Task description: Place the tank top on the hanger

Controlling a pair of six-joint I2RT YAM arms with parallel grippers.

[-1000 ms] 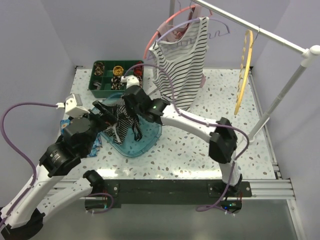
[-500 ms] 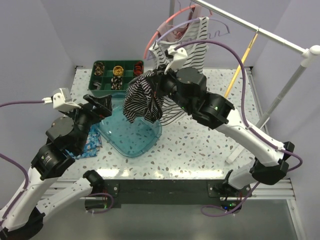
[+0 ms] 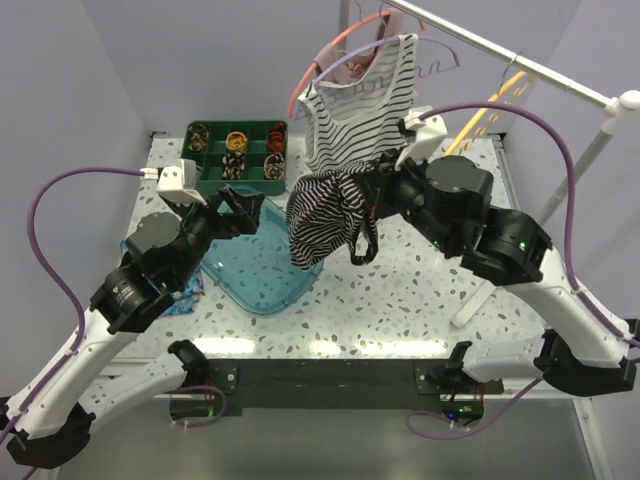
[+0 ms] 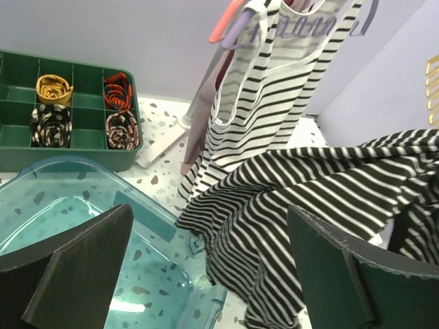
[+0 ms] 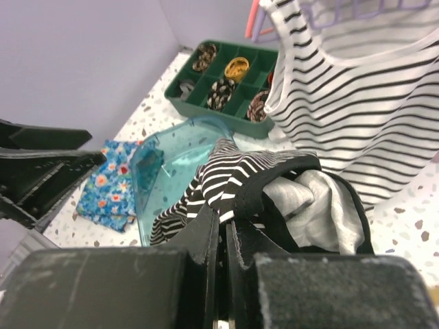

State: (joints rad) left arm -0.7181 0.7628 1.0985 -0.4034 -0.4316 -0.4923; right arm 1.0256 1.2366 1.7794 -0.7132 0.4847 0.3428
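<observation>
Tank top (image 3: 325, 215) now hangs lifted out of the tub (image 3: 255, 285), hanger (image 3: 480, 125) at two o'clock; my right end effector (image 5: 223, 223) clamps it, left end effector (image 3: 243, 208) apart.

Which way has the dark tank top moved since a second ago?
Yes: the tank top was lifted out of the teal bin and carried right; it now hangs from the right gripper at the bin's right rim.

Robot lab cell, lilac walls (image 3: 200, 60), speckled tabletop (image 3: 400, 300), clothes rail (image 3: 560, 77)

Left gripper (image 3: 243, 207) spread wide at centre-left; right gripper (image 3: 372, 197) pinched tight mid-frame, right arm (image 3: 520, 250) reaching in from lower right.
</observation>
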